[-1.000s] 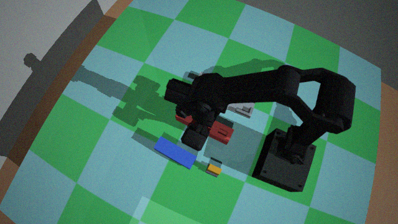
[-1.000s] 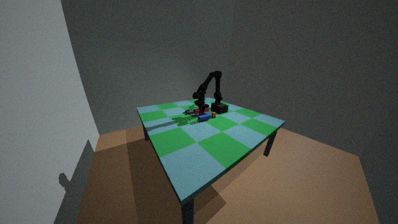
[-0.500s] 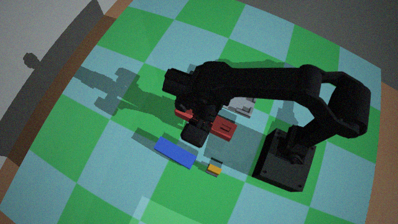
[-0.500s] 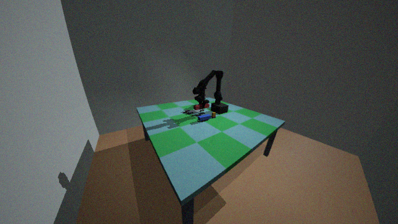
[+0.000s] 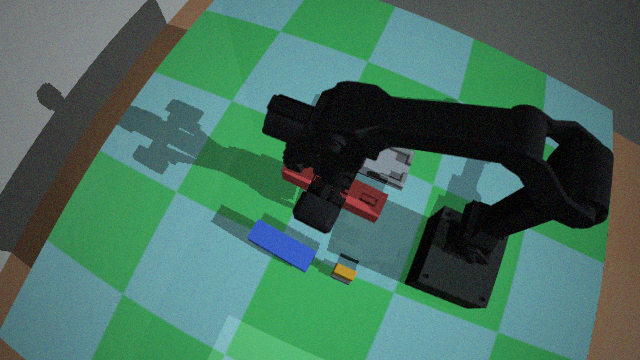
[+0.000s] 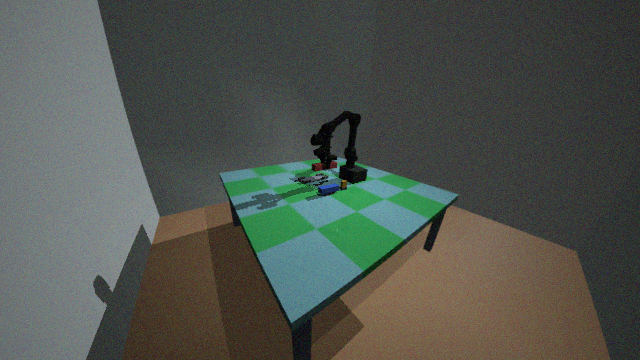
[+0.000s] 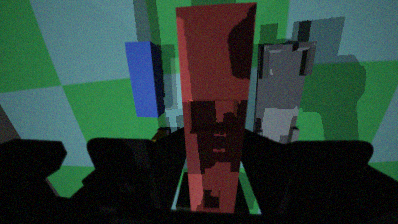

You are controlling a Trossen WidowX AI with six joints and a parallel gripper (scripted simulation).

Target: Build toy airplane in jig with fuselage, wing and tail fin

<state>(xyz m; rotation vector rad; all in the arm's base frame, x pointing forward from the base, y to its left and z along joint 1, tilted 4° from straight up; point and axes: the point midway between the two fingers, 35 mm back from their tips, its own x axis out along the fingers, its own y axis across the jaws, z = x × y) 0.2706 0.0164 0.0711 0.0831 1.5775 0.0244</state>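
The red fuselage (image 5: 375, 209) (image 6: 317, 167) (image 7: 212, 55) is held across my gripper (image 5: 327, 189) (image 6: 327, 164) (image 7: 215, 150), which is shut on its middle and holds it up off the table. The grey cradle (image 5: 391, 166) (image 6: 314, 178) (image 7: 280, 87) lies on the table, partly hidden by the arm in the top view and to the right of the fuselage in the wrist view. The blue wing (image 5: 282, 245) (image 6: 328, 189) (image 7: 142, 80) lies on the table to the left in the wrist view. The small yellow tail fin (image 5: 344, 272) (image 6: 343, 184) stands near one end of the wing.
The arm's black base (image 5: 457, 270) (image 6: 353, 173) stands on the checkered table (image 5: 180, 265) (image 6: 295, 252), near the tail fin. Shadows of the arm and fuselage fall over the table around the parts.
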